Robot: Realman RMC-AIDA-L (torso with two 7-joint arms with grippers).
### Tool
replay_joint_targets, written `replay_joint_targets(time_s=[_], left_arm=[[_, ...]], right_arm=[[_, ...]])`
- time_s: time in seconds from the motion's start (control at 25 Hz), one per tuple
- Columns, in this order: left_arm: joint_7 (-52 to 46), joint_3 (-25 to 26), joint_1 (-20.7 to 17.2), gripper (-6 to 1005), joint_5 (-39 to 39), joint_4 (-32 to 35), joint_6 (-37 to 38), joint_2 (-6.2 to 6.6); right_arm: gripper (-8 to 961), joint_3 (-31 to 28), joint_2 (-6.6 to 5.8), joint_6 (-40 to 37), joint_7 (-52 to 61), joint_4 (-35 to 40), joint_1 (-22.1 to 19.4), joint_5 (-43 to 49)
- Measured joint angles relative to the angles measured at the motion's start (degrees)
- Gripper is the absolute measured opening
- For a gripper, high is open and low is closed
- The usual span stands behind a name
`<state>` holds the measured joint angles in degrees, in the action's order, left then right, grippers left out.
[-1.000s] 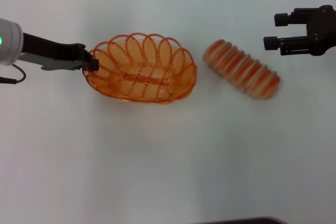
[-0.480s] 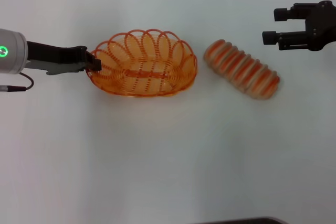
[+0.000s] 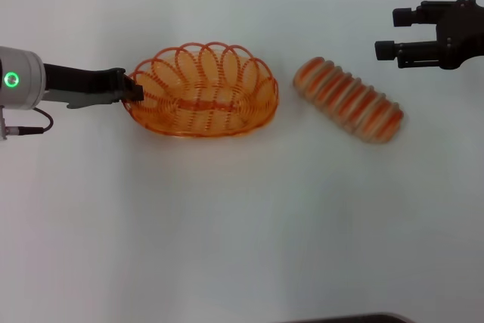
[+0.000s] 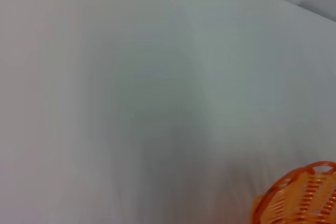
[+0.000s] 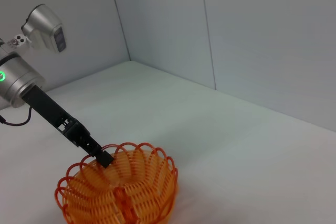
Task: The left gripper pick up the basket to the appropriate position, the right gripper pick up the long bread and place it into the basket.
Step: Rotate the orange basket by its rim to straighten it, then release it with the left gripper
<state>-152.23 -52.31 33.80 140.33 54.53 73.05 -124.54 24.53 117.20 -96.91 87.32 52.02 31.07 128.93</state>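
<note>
The orange wire-like basket [image 3: 203, 91] is held at its left rim by my left gripper [image 3: 134, 90], which is shut on the rim and holds the basket tilted a little above the white table. The basket also shows in the right wrist view [image 5: 118, 192], with the left gripper [image 5: 103, 157] on its rim, and a part of it in the left wrist view [image 4: 299, 195]. The long bread [image 3: 348, 99], tan with orange-red stripes, lies slantwise on the table to the right of the basket. My right gripper [image 3: 387, 32] is open and empty, up and to the right of the bread.
The white table [image 3: 242, 225] stretches wide in front of the basket and bread. A dark edge [image 3: 348, 318] shows at the near side. Grey wall panels [image 5: 252, 35] stand behind the table in the right wrist view.
The left gripper has lowered the basket and moved it slightly left and up in the head view. The right gripper has shifted a little up and left. The bread has not moved.
</note>
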Motion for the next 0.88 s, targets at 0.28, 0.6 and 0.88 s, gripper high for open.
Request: replay_joint_targets(time_s=[0.28, 0.6, 0.88], left_arm=[[-0.33, -0.37, -0.31, 118, 0.00, -0.01, -1.49, 0.03], [-0.72, -0.85, -0.63, 128, 0.02, -0.07, -2.68, 0.13], [-1.41, -0.95, -0.48, 137, 0.03, -0.54, -2.83, 0.19]], right_arm=[[797, 0.30, 0.05, 0.39, 0.17, 0.00, 0.28, 0.00], [798, 0.75, 0.14, 0.98, 0.21, -0.09, 0.77, 0.00], [798, 1.13, 0.13, 1.12, 0.22, -0.17, 1.01, 0.01]])
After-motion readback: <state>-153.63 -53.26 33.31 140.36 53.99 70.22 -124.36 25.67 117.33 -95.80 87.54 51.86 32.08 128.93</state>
